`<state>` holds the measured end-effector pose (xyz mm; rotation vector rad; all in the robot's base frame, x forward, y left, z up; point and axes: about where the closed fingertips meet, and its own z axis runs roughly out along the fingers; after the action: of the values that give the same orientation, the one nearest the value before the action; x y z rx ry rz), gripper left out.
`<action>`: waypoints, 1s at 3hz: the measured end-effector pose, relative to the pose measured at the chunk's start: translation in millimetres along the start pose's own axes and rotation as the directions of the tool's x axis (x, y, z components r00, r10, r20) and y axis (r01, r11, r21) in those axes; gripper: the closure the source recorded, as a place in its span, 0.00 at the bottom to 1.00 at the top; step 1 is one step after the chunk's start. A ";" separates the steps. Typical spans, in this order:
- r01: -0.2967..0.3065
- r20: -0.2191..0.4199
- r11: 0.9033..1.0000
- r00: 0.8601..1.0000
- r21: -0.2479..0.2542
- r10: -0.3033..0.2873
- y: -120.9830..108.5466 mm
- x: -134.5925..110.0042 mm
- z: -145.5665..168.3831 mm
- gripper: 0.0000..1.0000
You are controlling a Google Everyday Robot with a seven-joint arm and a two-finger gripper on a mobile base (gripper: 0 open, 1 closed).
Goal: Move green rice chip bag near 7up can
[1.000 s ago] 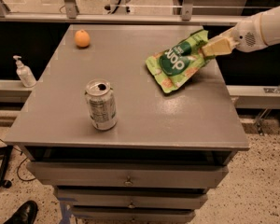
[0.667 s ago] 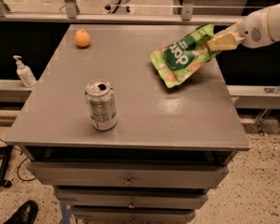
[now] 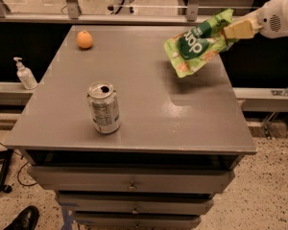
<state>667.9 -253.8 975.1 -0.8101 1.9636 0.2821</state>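
Reaching in from the upper right edge of the camera view, the white arm (image 3: pixel 280 16) carries the gripper (image 3: pixel 232 30) above the far right corner of the grey table (image 3: pixel 149 104). Its beige fingers (image 3: pixel 239 28) are pressed together on the upper right edge of the green rice chip bag (image 3: pixel 197 44), pinching it. The bag hangs tilted, its lower left corner pointing down toward the tabletop and its dark green round logo facing the camera; a soft shadow lies on the table below it, and the bag appears clear of the surface.

The 7up can (image 3: pixel 104 108) stands upright near the front left of the table, well apart from the bag, with its pull-tab top open. A small orange fruit (image 3: pixel 84 39) rests near the far left corner, off to the side of the line between bag and can. Below the tabletop sit stacked drawers (image 3: pixel 129 180). Left of the table, a white pump bottle (image 3: pixel 25 74) stands on a low ledge, and a dark shoe (image 3: pixel 22 219) shows on the speckled floor.
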 end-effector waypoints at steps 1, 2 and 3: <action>-0.032 0.037 0.999 0.999 0.016 0.031 12.5 -8.1 10.6 1.00; -0.097 0.085 0.995 0.992 0.023 0.095 36.4 -22.6 39.4 1.00; -0.160 0.110 0.987 0.981 -0.027 0.162 73.9 -32.1 65.8 1.00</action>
<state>676.2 -151.4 958.7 -0.6333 1.9255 0.4325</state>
